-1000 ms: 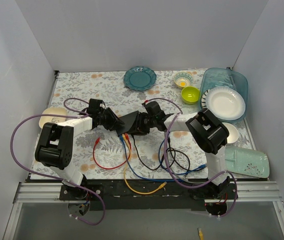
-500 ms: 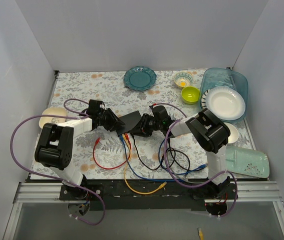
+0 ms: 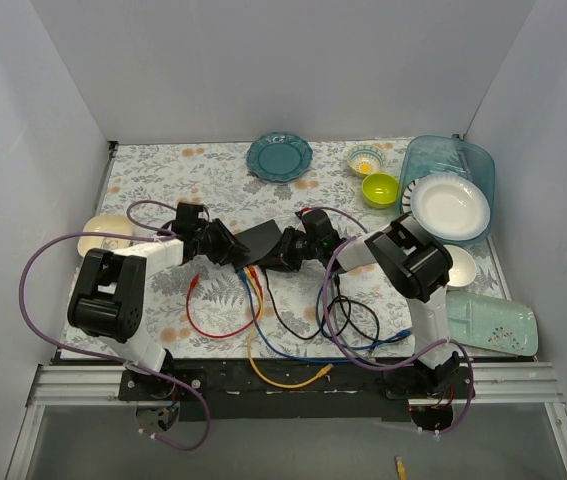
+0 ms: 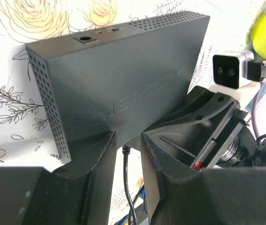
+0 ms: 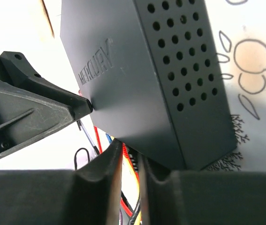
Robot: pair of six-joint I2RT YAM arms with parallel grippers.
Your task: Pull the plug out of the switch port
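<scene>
- Floral-patterned table (image 3: pixel 163 170) between grey walls; a black Mercury network switch (image 3: pixel 263 243) stands tilted near its middle, between both arms.
- Its port row faces the near edge, hidden; red cable (image 3: pixel 208 328), blue cable (image 3: pixel 283 350) and orange cable (image 3: pixel 283 378) trail that way.
- At the left gripper (image 4: pixel 125 140), fingers stand narrowly apart below the switch, a black cable (image 4: pixel 127 187) in the gap; grip cannot be told.
- At the right gripper (image 5: pixel 129 150), fingers are almost closed, red showing in the slit; grip unclear.

Even, bright overhead light; soft shadows. Wrist views: near fingers blurred, white tablecloth (image 4: pixel 11 112) overexposed.
</scene>
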